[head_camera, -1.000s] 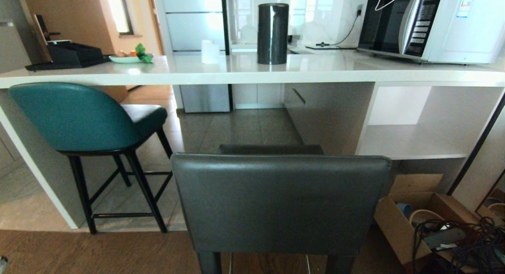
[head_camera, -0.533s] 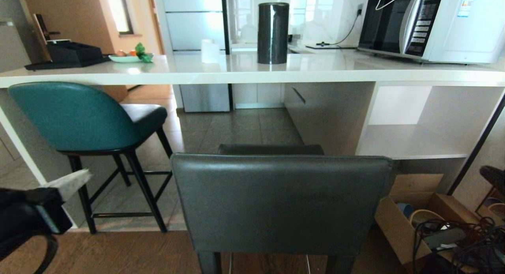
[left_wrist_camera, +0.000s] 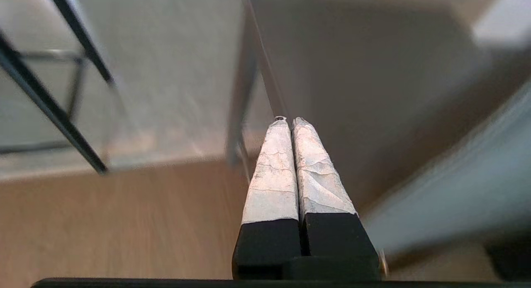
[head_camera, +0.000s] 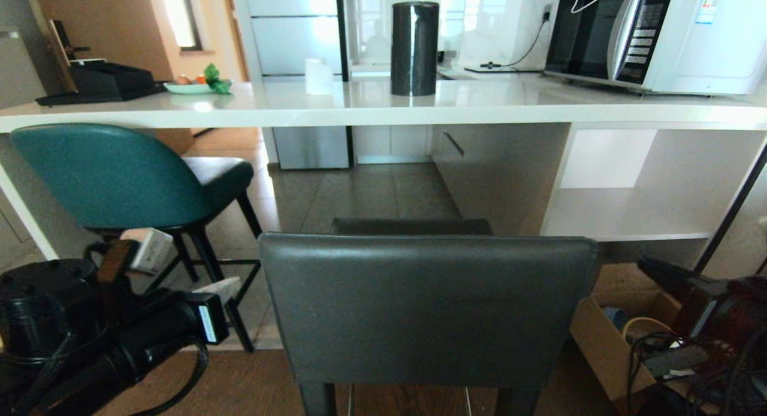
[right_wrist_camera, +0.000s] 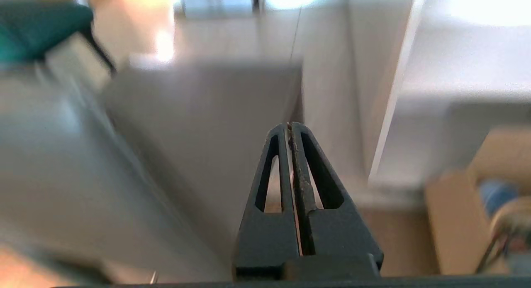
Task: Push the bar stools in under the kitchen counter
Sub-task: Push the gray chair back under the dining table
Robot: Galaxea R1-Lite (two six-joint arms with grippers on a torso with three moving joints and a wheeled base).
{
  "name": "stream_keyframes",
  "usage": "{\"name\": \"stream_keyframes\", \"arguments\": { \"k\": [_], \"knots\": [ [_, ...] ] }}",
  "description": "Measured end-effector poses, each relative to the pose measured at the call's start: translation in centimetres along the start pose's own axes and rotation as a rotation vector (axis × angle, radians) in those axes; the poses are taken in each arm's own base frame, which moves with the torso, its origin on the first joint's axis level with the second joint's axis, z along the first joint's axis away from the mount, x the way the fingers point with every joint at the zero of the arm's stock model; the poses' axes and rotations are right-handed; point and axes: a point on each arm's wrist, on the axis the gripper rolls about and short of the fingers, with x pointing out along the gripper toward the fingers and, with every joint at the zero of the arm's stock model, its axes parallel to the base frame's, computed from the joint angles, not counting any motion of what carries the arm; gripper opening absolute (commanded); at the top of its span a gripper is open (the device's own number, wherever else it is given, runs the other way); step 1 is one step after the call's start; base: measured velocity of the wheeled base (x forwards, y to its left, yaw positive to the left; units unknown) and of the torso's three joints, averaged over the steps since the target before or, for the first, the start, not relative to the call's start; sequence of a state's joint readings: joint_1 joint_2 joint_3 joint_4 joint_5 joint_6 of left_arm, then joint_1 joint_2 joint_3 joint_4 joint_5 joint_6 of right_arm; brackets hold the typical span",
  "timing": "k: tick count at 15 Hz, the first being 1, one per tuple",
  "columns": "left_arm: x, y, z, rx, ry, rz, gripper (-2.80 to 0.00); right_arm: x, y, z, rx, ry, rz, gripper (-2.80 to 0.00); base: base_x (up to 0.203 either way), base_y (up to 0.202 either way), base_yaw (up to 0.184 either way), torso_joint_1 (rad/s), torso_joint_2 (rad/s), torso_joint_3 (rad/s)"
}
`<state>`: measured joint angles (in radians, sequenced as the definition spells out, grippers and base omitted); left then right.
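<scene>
Grey stool [head_camera: 426, 308]: nearest the camera, out from the worktop [head_camera: 371, 107]. Teal stool [head_camera: 114, 176]: left, seat partly under. Left gripper [head_camera: 225, 287] and right gripper [right_wrist_camera: 290, 128]: fingers closed, apparently empty, flanking the grey stool.

I count two stools, teal [head_camera: 114, 176] and grey [head_camera: 425, 308], one counter [head_camera: 359, 107], one microwave [head_camera: 659, 38], one black cylinder [head_camera: 414, 49], one box [head_camera: 617, 338].
</scene>
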<state>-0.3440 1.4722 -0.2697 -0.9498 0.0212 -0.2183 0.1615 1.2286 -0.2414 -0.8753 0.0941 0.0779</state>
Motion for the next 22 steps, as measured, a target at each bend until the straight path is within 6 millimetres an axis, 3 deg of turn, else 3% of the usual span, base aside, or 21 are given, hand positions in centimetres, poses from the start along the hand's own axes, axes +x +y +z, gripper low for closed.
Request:
{"name": "stream_keyframes", "arguments": {
  "k": [7,17,22],
  "knots": [
    [3.4,-2.1,-1.3,0.039,-0.068,-0.038,-2.8,3.6,0.4,-2.2,0.013,0.054,0.036,-2.8,0.0,0.0,0.0,0.0,0.0,0.0],
    [5.0,-3.5,-2.5,0.067,-0.042,-0.089,-2.8,7.1,5.0,-3.1,-0.019,0.099,0.148,-2.8,0.0,0.0,0.0,0.0,0.0,0.0],
    [7.1,-4.1,-2.6,0.076,-0.042,-0.088,-2.8,11.1,5.8,-3.2,-0.019,0.037,0.152,-2.8,0.0,0.0,0.0,0.0,0.0,0.0]
  ]
}}
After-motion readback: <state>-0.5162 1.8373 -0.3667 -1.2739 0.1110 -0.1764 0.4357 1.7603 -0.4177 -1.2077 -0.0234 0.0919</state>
